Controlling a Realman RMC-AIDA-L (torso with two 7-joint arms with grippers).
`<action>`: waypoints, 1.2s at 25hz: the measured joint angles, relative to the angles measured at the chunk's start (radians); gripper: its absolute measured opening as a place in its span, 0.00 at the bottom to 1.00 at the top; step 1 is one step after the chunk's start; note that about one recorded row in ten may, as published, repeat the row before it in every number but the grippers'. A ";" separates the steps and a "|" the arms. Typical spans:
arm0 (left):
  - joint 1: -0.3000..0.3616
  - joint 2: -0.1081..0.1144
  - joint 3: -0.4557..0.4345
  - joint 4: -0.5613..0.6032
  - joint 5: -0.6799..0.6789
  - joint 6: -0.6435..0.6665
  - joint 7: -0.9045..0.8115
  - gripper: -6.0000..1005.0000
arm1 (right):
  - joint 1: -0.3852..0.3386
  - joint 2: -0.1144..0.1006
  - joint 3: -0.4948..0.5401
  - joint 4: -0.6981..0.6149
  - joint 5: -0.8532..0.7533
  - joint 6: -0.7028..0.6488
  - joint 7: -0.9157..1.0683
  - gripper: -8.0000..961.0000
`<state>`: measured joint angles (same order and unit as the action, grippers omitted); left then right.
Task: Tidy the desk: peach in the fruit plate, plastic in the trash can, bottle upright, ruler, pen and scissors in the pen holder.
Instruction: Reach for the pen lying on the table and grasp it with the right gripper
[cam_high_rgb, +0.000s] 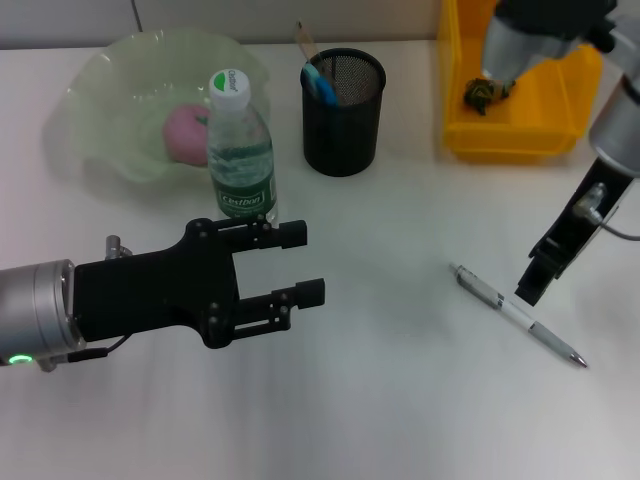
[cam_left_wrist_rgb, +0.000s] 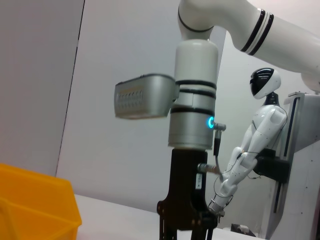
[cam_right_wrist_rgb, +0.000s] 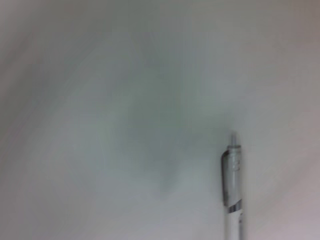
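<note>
A white and silver pen (cam_high_rgb: 520, 315) lies on the white desk at the right; it also shows in the right wrist view (cam_right_wrist_rgb: 232, 185). My right gripper (cam_high_rgb: 535, 282) hangs just above the pen's middle. My left gripper (cam_high_rgb: 310, 263) is open and empty, held level just in front of the upright green-labelled bottle (cam_high_rgb: 240, 150). A pink peach (cam_high_rgb: 184, 133) lies in the green glass fruit plate (cam_high_rgb: 110, 90). The black mesh pen holder (cam_high_rgb: 343, 115) holds blue-handled scissors (cam_high_rgb: 320, 82) and a ruler (cam_high_rgb: 305, 40). Dark crumpled plastic (cam_high_rgb: 483, 95) lies in the yellow trash can (cam_high_rgb: 520, 140).
The yellow trash can stands at the back right, partly under my right arm; its corner shows in the left wrist view (cam_left_wrist_rgb: 35, 205), as does my right arm (cam_left_wrist_rgb: 192, 120). The bottle stands close to the plate's front rim.
</note>
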<state>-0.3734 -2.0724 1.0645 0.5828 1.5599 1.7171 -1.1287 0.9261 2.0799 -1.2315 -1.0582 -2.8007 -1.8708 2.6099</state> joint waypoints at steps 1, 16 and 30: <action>0.000 0.000 0.000 0.000 0.000 -0.001 0.000 0.63 | -0.001 0.001 -0.011 0.009 0.000 0.015 0.002 0.48; -0.004 0.000 -0.005 -0.023 0.000 -0.002 0.026 0.63 | -0.010 0.007 -0.106 0.123 0.036 0.192 0.006 0.48; -0.001 0.000 -0.008 -0.023 0.000 -0.003 0.027 0.63 | -0.012 0.009 -0.170 0.184 0.062 0.287 0.007 0.48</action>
<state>-0.3742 -2.0724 1.0567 0.5598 1.5600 1.7143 -1.1013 0.9137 2.0891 -1.4018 -0.8739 -2.7391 -1.5841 2.6165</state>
